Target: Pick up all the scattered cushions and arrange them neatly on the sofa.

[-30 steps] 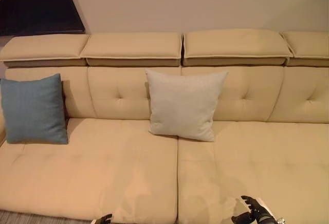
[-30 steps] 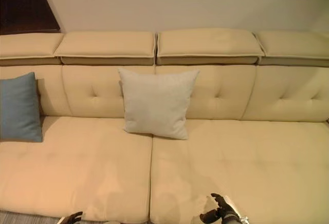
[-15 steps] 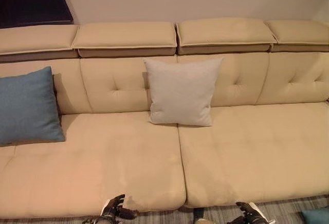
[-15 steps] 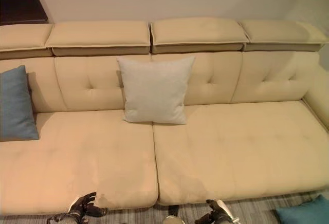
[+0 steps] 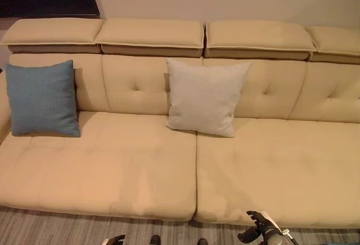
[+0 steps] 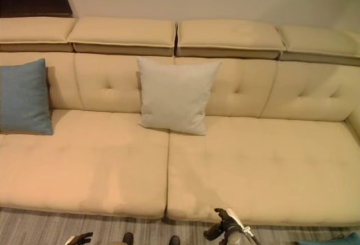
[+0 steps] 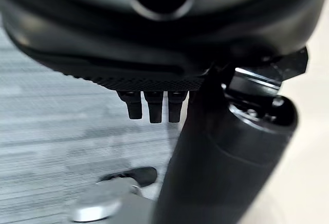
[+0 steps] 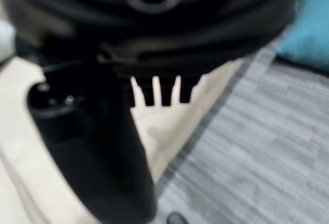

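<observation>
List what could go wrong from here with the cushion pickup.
1. A teal cushion lies on the grey floor off to the robot's right, near the view's edge; it could be missed.
2. Both the right hand and the left hand are empty and low by the sofa front; reaching down from here may strain balance.
3. The grey cushion leans on the backrest; a bump could topple it.

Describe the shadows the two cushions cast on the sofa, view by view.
Left eye view: the blue cushion throws a dark shadow on the sofa back along its right edge; the grey cushion one along its left edge. Right eye view: the same pattern.
</observation>
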Controlling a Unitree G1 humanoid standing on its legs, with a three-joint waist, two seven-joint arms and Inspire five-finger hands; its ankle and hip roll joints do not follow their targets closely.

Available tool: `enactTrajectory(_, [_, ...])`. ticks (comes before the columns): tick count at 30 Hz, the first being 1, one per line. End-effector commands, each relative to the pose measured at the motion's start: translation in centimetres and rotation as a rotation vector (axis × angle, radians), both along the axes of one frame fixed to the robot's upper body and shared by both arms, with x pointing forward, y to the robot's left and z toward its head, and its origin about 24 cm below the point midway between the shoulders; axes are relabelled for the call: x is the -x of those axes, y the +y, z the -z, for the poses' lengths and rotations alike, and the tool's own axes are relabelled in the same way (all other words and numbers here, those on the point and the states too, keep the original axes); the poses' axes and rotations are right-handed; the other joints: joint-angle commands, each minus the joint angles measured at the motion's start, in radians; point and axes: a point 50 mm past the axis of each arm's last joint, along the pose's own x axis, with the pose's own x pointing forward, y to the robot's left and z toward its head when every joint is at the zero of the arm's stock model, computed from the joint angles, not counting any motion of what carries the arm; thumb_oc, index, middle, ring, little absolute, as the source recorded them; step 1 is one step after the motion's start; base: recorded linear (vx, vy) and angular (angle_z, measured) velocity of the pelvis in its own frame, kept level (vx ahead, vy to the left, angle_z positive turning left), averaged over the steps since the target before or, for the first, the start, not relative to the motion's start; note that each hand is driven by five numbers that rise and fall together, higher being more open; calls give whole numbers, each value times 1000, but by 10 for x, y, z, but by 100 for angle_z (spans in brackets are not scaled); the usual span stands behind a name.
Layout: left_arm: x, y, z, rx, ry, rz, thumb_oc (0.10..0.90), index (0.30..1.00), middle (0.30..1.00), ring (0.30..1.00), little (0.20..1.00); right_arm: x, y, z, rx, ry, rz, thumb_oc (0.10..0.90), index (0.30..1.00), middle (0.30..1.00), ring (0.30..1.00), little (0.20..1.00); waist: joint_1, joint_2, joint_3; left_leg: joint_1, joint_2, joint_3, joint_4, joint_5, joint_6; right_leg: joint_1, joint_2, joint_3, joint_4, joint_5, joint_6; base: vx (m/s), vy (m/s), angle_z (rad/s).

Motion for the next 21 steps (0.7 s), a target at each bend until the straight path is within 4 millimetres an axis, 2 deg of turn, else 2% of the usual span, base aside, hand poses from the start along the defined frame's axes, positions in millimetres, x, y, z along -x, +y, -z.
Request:
enactTrajectory(1, [-35,-6,-10,12,-120,48,800,900,900,900,900,-7,-16,-9,50,-57,45,800,900,900,900,900,-19,-14,17,-20,-121,-33,68,-142,46,-2,-81,59,53,-13,124,-98,5,10])
enactTrajectory(2, [-36,-11,-9,24,-122,54,800,900,900,900,900,-4,-17,-8,60,-43,45,800,900,900,900,900,-12,-16,26,-36,-131,-97,94,-149,39,-5,-82,77,46,-4,122,-86,11,-12])
enactTrajectory(3, [-36,-11,-9,24,-123,54,800,900,900,900,900,-4,-18,-8,60,-43,45,800,900,900,900,900,-12,-16,26,-36,-131,-97,95,-149,39,-5,-82,77,46,-4,122,-69,23,-42])
enactTrajectory(5, [-34,-13,-7,29,-110,53,800,900,900,900,900,-1,-19,-7,69,-29,46,800,900,900,900,900,-11,-20,24,-37,-116,-141,92,-158,30,-12,-89,99,43,4,124,-64,85,-61])
enactTrajectory(6, [-35,-17,-6,40,-106,63,800,900,900,900,900,1,-20,-6,76,-16,49,800,900,900,900,900,-8,-17,26,-40,-114,-208,105,-148,27,-28,-93,120,46,13,126,-81,109,-41])
enactTrajectory(7, [-35,-17,-6,40,-106,63,800,900,900,900,900,1,-20,-6,76,-16,49,800,900,900,900,900,-8,-17,26,-40,-114,-208,105,-148,27,-28,-92,120,47,13,126,-94,130,-37])
enactTrajectory(9, [-38,-21,-6,48,-116,72,800,900,900,900,900,2,-21,-6,76,-10,58,800,900,900,900,900,-11,-11,27,-31,-108,-273,105,-143,20,-46,-95,143,50,21,130,-61,93,-55])
enactTrajectory(10, [-38,-21,-6,48,-116,72,800,900,900,900,900,2,-21,-6,76,-10,58,800,900,900,900,900,-11,-11,27,-31,-108,-273,105,-143,20,-46,-95,143,50,21,130,-86,178,-65])
enactTrajectory(11, [-43,-24,-8,53,-132,79,800,900,900,900,900,3,-23,-6,84,0,59,800,900,900,900,900,-19,1,27,-10,-109,-317,73,-161,25,-78,-104,165,63,34,139,-105,238,-55])
enactTrajectory(13, [-50,-27,-10,47,-147,105,800,900,900,900,900,-3,-23,-8,83,-11,65,800,900,900,900,900,-37,6,35,6,-125,-307,52,-192,46,-140,-137,197,88,71,164,-189,345,-44])
enactTrajectory(14, [-50,-27,-10,47,-147,105,800,900,900,900,900,-3,-23,-8,83,-11,65,800,900,900,900,900,-34,5,35,5,-125,-304,54,-193,47,-141,-137,200,89,71,165,-185,285,-95])
enactTrajectory(16, [-58,-26,-13,31,-163,144,800,900,900,900,900,-9,-17,-8,82,-13,41,800,900,900,900,900,-35,-2,48,9,-163,-290,35,-202,71,-194,-168,238,80,120,205,-211,264,-112])
enactTrajectory(18, [-59,-23,-14,20,-165,147,800,900,900,900,900,-11,-16,-8,81,-16,36,800,900,900,900,900,-34,-3,52,4,-177,-279,31,-198,79,-217,-179,254,80,137,218,-241,221,-78])
enactTrajectory(19, [-60,-18,-15,8,-165,139,800,900,900,900,900,-14,-13,-8,81,-22,25,800,900,900,900,900,-33,2,67,-8,-180,-255,28,-183,90,-251,-184,250,101,137,216,-349,244,-110])
enactTrajectory(21, [-60,-16,-15,4,-160,135,800,900,900,900,900,-15,-14,-9,84,-30,23,800,900,900,900,900,-26,7,72,-19,-178,-233,29,-173,96,-251,-185,227,126,120,207,-237,155,-123])
